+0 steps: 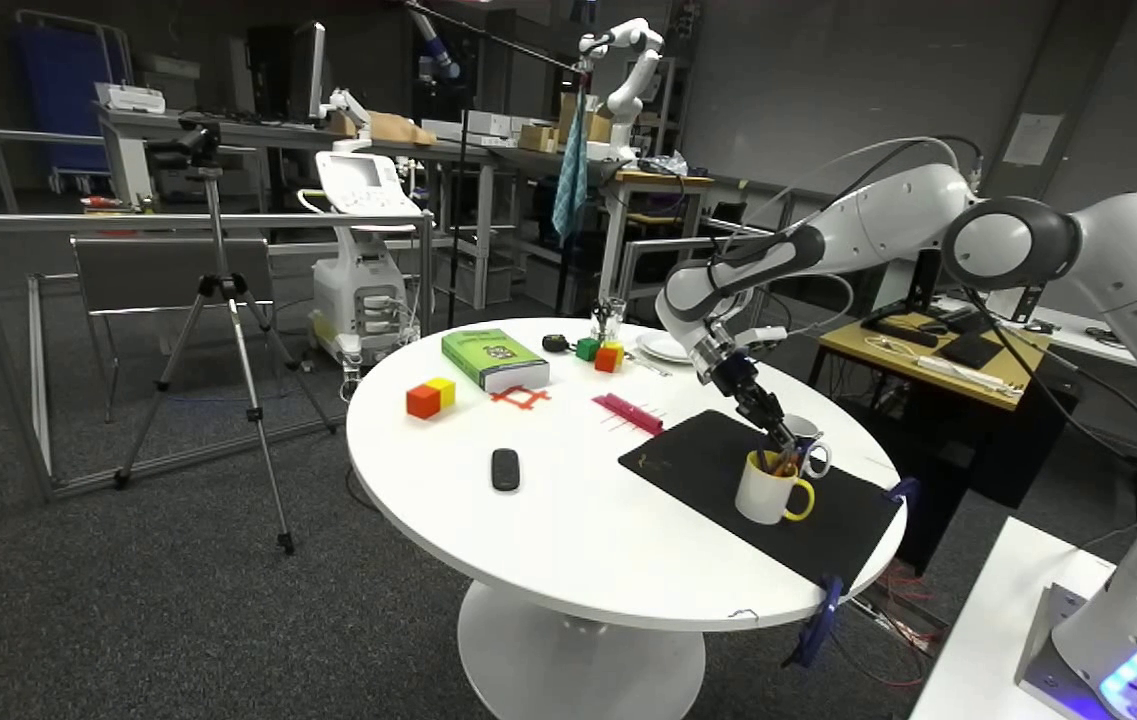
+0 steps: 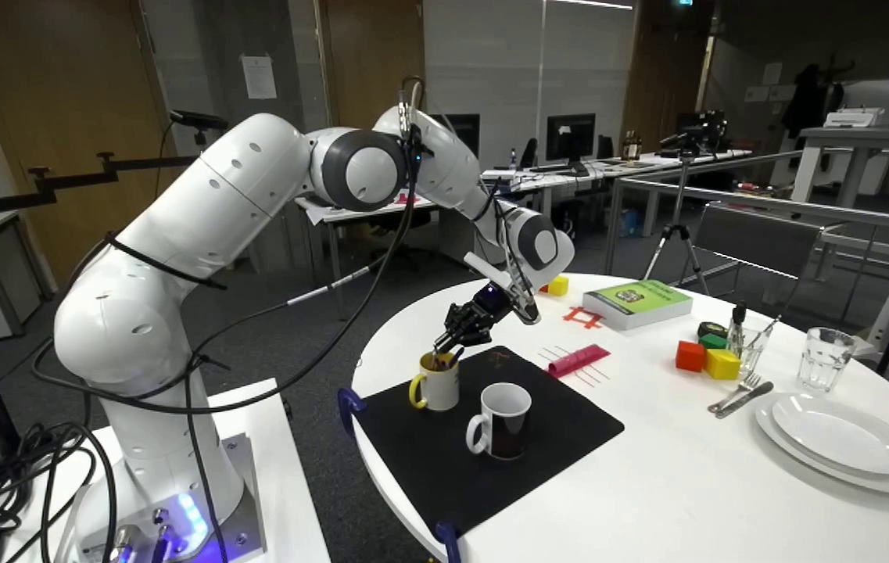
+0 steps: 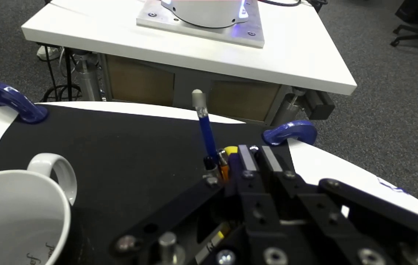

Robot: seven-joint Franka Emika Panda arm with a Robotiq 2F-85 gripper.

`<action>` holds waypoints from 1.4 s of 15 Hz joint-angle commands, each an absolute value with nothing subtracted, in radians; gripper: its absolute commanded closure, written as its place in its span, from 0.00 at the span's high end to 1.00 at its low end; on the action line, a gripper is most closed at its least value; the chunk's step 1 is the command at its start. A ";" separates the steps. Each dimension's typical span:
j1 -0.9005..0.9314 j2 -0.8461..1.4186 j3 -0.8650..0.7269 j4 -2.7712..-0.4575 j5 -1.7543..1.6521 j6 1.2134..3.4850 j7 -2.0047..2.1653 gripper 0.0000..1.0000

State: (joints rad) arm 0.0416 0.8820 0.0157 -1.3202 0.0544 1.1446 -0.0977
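On a black mat [image 2: 561, 438] stands a white mug with a yellow handle [image 1: 761, 497], holding several pens. My gripper [image 3: 256, 158] points down at its mouth, tips at the rim in both exterior views. The fingers are nearly together, and between their tips sits a slim dark pen with a shiny round end [image 3: 254, 148]; most of it is hidden. Just left of the fingers in the wrist view rise a blue pen [image 3: 207, 136], a black-tipped pen [image 3: 209, 162] and an orange one [image 3: 225, 172]. A dark-and-white mug [image 2: 510, 430] stands beside, apart from the gripper.
Blue clamps [image 3: 293, 131] grip the mat at the table edge. Beyond the mat lie a pink-red roll [image 2: 578, 360], a green book [image 1: 496, 360], coloured cubes [image 2: 690, 356], a black remote-like object [image 1: 505, 469], glasses [image 2: 825, 356], cutlery and white plates [image 2: 843, 434].
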 commanded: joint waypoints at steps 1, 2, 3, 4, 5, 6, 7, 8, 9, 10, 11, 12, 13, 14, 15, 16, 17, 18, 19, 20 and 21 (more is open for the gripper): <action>0.048 0.912 0.020 -1.270 0.036 1.113 -0.061 0.09; 0.047 0.917 0.020 -1.263 0.039 1.107 -0.055 0.34; 0.046 0.918 0.020 -1.258 0.042 1.108 -0.052 0.35; 0.045 0.918 0.020 -1.254 0.044 1.108 -0.048 0.43; 0.043 0.919 0.020 -1.249 0.048 1.111 -0.045 0.50; 0.042 0.911 0.018 -1.251 0.052 1.122 -0.037 0.58; 0.041 0.902 0.018 -1.254 0.054 1.133 -0.033 0.65; 0.040 0.887 0.017 -1.259 0.059 1.151 -0.023 0.71; 0.039 0.870 0.016 -1.265 0.062 1.170 -0.013 0.80; 0.039 0.846 0.015 -1.275 0.065 1.194 -0.003 0.87; 0.039 0.830 0.015 -1.278 0.066 1.214 0.005 0.95; 0.039 0.808 0.015 -1.287 0.069 1.240 0.014 0.99; 0.038 0.777 0.016 -1.302 0.072 1.264 0.021 1.00; 0.037 0.754 0.017 -1.311 0.075 1.289 0.027 1.00; 0.037 0.725 0.018 -1.323 0.079 1.310 0.032 1.00; 0.037 0.698 0.018 -1.333 0.082 1.332 0.036 1.00; 0.037 0.667 0.019 -1.347 0.085 1.350 0.040 1.00; 0.037 0.632 0.020 -1.364 0.086 1.368 0.040 1.00; 0.038 0.606 0.019 -1.373 0.085 1.378 0.044 1.00; 0.039 0.571 0.019 -1.391 0.084 1.392 0.046 1.00; 0.038 0.543 0.019 -1.405 0.085 1.407 0.047 1.00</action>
